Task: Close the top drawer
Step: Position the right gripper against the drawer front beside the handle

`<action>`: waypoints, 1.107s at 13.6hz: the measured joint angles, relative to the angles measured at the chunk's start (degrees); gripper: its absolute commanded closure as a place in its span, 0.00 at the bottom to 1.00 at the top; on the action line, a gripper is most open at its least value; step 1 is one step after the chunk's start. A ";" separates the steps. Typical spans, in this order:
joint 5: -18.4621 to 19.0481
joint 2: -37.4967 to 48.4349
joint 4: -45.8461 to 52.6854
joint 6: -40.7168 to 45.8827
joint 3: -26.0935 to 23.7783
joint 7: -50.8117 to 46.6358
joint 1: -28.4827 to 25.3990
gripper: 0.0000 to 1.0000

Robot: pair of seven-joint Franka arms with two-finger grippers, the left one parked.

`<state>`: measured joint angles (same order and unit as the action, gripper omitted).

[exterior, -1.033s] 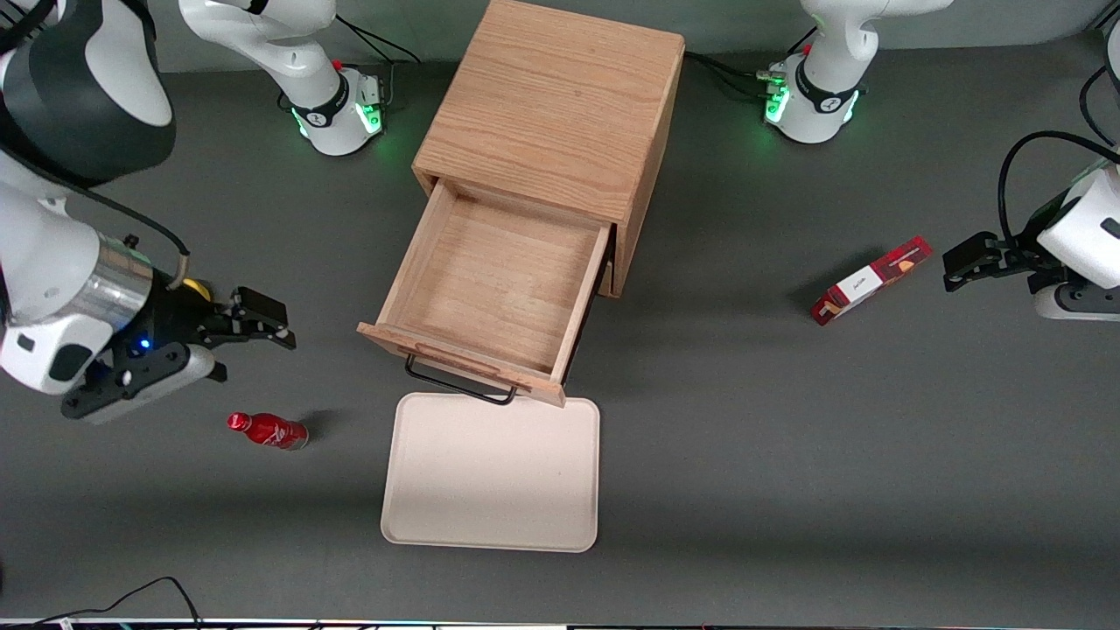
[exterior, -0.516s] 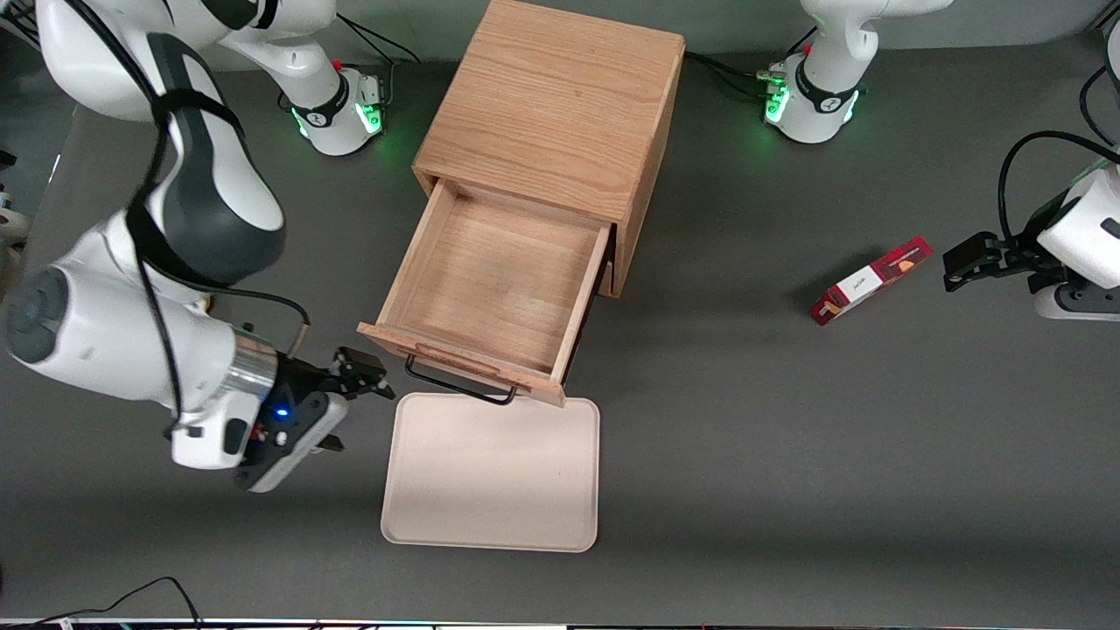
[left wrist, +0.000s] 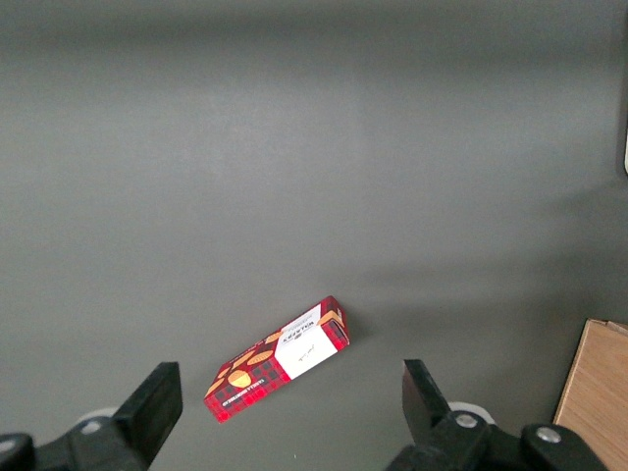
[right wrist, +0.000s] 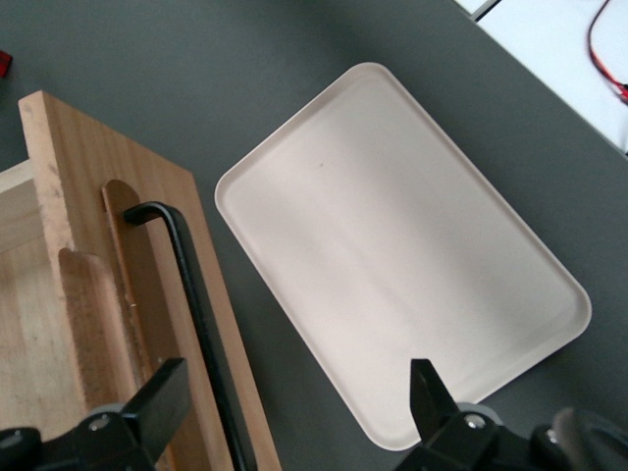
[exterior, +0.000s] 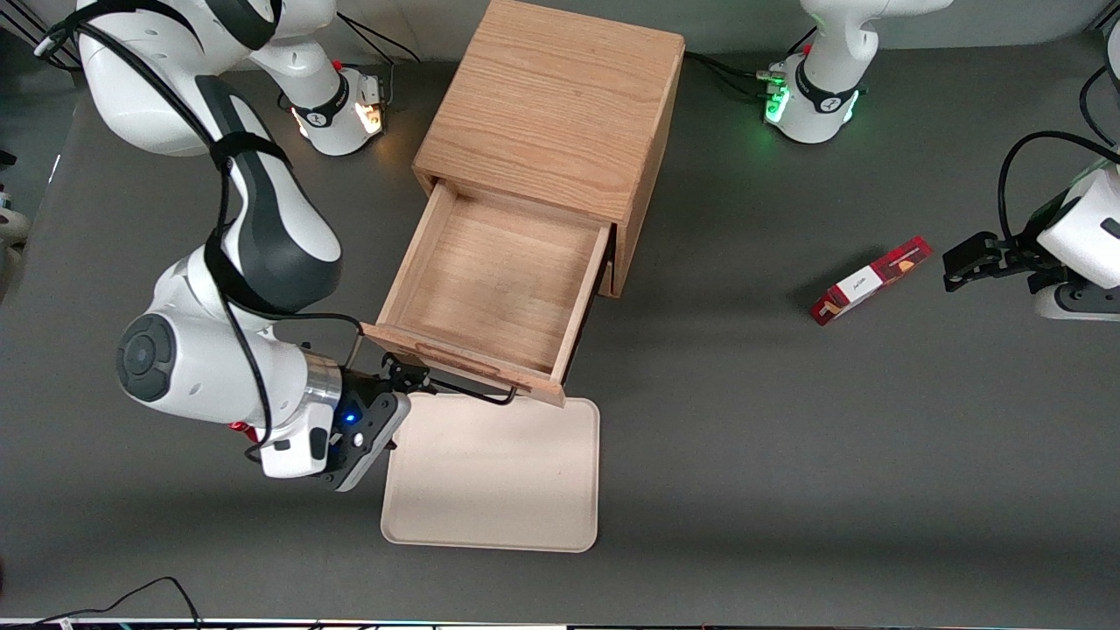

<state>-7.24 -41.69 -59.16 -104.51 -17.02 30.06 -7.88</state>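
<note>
The top drawer (exterior: 494, 284) of the light oak cabinet (exterior: 551, 105) stands pulled out wide and is empty inside. Its front carries a raised wooden strip and a black wire handle (exterior: 464, 389), which also shows in the right wrist view (right wrist: 201, 314). My right gripper (exterior: 404, 374) is open and holds nothing. It sits just in front of the drawer front, at the handle's end toward the working arm's end of the table, high over the table. In the right wrist view the gripper (right wrist: 294, 412) has one finger over the drawer front and the other over the tray.
A cream tray (exterior: 490, 472) lies on the table right in front of the drawer, also in the right wrist view (right wrist: 402, 285). A red and white box (exterior: 869, 280) lies toward the parked arm's end. A red bottle (exterior: 238, 428) is mostly hidden under my arm.
My right arm has swung from the working arm's end of the table toward the cabinet. The gripper now sits at the drawer front's handle. The drawer has not moved.
</note>
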 measured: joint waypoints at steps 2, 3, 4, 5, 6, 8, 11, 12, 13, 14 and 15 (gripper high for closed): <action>2.01 -0.02 0.00 0.43 0.02 0.00 -0.42 0.00; 3.40 -0.07 -0.01 1.06 0.01 0.00 -0.75 0.00; 4.09 -0.26 -0.02 1.30 0.01 0.00 -1.02 0.00; 4.28 -0.60 -0.03 1.33 0.00 0.00 -1.22 0.00; 4.33 -1.06 -0.03 1.33 -0.01 0.00 -1.71 0.00; 4.37 -1.30 -0.03 1.34 -0.02 0.00 -2.45 0.00; 4.42 -1.88 -0.13 1.84 -0.01 0.00 -2.67 0.00; 4.48 -2.26 -0.16 1.98 -0.01 0.00 -2.67 0.00; 4.56 -2.60 -0.18 1.99 -0.01 0.00 -2.67 0.00; 4.60 -2.88 -0.18 1.99 -0.01 0.00 -2.67 0.00; 4.63 -3.10 -0.18 1.99 -0.01 0.00 -2.67 0.00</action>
<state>-2.60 -44.79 -59.34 -102.52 -17.03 30.06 -10.55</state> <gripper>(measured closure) 0.000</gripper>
